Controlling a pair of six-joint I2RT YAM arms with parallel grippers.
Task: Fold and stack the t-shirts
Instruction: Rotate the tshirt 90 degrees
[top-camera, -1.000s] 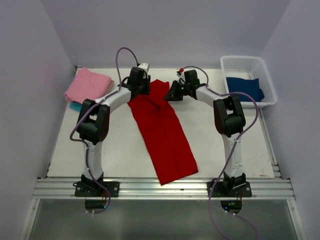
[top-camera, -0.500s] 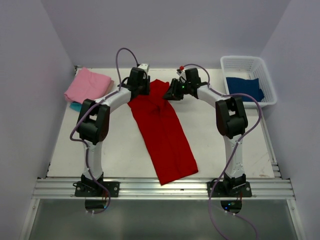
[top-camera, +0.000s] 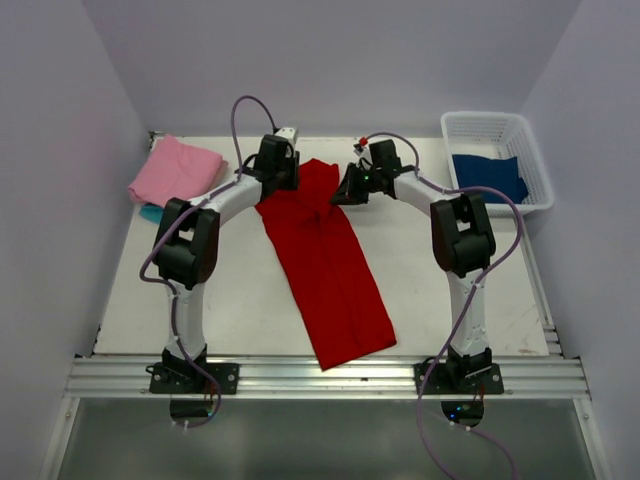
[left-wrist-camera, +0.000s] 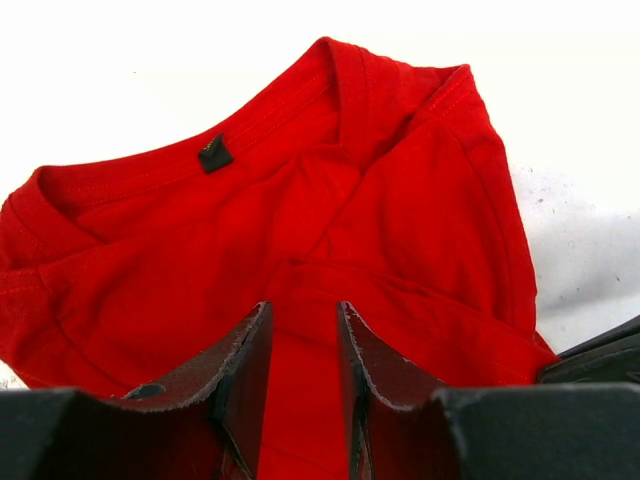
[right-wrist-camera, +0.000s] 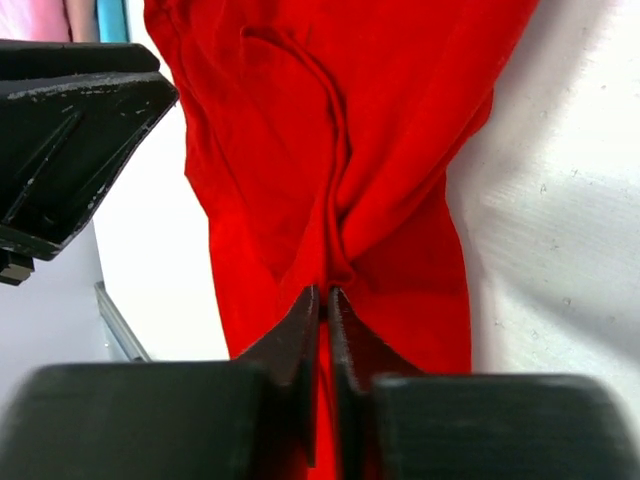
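A bright red t-shirt (top-camera: 335, 270) lies as a long strip from the table's back to its front edge. Both grippers are at its collar end. In the left wrist view the collar and its dark tag (left-wrist-camera: 215, 153) face me. My left gripper (left-wrist-camera: 303, 308) has its jaws a little apart, with nothing between them and the red cloth (left-wrist-camera: 300, 200) lying beneath. My right gripper (right-wrist-camera: 323, 292) is shut on a pinched ridge of the red shirt (right-wrist-camera: 300, 150), which puckers at its tips. From above, the left gripper (top-camera: 283, 185) and right gripper (top-camera: 345, 190) flank the collar.
A folded pink t-shirt (top-camera: 175, 170) lies on a turquoise one (top-camera: 150, 212) at the back left. A white mesh basket (top-camera: 495, 120) at the back right holds a dark blue t-shirt (top-camera: 487, 177). Grey walls enclose three sides of the table.
My right gripper shifted slightly at the collar end and settled back on the cloth. The shirt and the left arm look unchanged.
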